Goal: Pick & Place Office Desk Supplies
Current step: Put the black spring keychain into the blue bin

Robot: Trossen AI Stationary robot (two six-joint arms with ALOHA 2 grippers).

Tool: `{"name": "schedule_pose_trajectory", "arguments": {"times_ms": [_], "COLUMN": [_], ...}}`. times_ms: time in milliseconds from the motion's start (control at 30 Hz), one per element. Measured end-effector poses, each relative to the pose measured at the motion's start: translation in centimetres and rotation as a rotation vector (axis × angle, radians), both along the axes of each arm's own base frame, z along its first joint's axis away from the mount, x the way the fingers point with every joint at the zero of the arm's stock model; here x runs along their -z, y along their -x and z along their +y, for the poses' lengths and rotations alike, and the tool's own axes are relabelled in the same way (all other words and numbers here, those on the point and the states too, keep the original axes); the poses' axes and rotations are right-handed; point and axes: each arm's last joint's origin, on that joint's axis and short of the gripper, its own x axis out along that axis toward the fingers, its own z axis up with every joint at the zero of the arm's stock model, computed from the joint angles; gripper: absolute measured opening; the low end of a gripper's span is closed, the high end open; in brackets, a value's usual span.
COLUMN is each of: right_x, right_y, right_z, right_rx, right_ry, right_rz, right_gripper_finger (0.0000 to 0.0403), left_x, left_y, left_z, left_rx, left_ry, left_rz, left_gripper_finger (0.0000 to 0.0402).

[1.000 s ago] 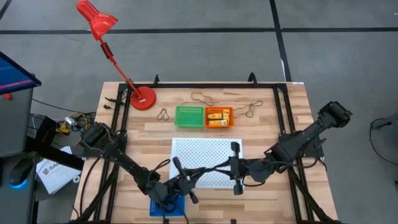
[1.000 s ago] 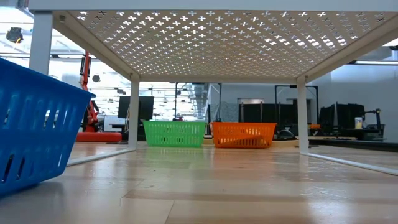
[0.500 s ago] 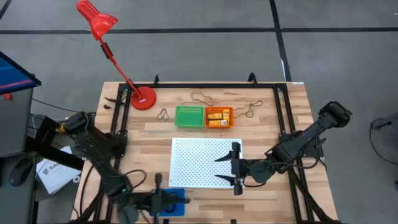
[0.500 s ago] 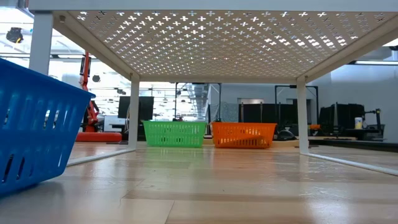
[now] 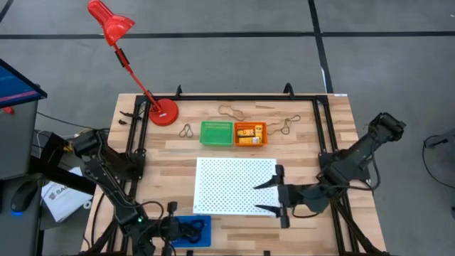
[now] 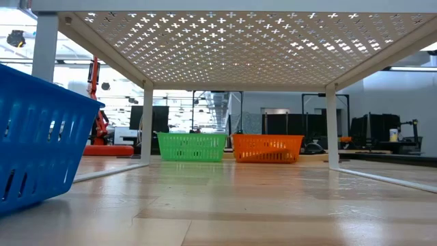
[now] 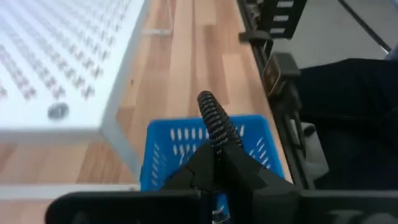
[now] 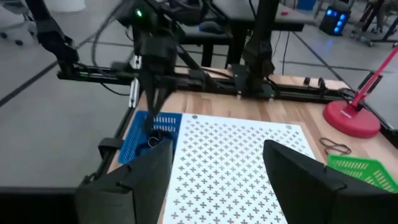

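Observation:
My left gripper (image 5: 186,229) (image 7: 217,149) is at the table's near edge, over the blue tray (image 5: 201,222) (image 7: 249,134), shut on a black coiled loop (image 7: 213,118). More dark loops of it hang over that tray (image 8: 155,138). My right gripper (image 5: 270,197) (image 8: 217,180) hangs open and empty over the right edge of the white perforated board (image 5: 227,185). Tan rubber bands (image 5: 231,112) and small black loops (image 5: 186,131) lie on the far part of the table. The orange tray (image 5: 250,134) holds yellow-orange blocks. My left gripper pinches the black coiled loop between its two fingertips (image 7: 233,158). A short coiled stretch (image 7: 211,112) sticks out past the tips. The fingers slant down from the table's left. The loop is held above the blue tray; what lies behind the tips is hidden by the gripper.
A green tray (image 5: 217,133) stands beside the orange one. The red desk lamp's base (image 5: 163,112) is at the far left. More tan bands (image 5: 288,124) lie right of the orange tray. The white board stands on legs (image 6: 147,123) above the table's middle.
My left gripper has swung from the white board's near edge toward the table's left and near edge, to above the blue tray, turning as it went and staying shut on the black loop. My right gripper has opened and drawn back toward the table's right edge.

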Motion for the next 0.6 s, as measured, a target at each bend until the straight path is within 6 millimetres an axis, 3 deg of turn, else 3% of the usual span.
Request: {"name": "schedule_pose_trajectory", "arguments": {"times_ms": [300, 600], "right_x": [-0.5, -0.5], "right_y": [1.6, 1.8], "right_z": [1.2, 1.4], "right_rx": [-0.017, -0.022], "right_ry": [0.003, 0.007], "right_rz": [-0.028, -0.026], "right_gripper_finger": [0.0249, 0.0249], "left_x": [0.4, 0.9], "left_y": [0.2, 0.6], "left_z": [0.0, 0.3], "left_rx": [0.015, -0.037], "left_ry": [0.07, 0.134], "left_rz": [0.053, 0.122], "left_gripper_finger": [0.0011, 0.0047]}}
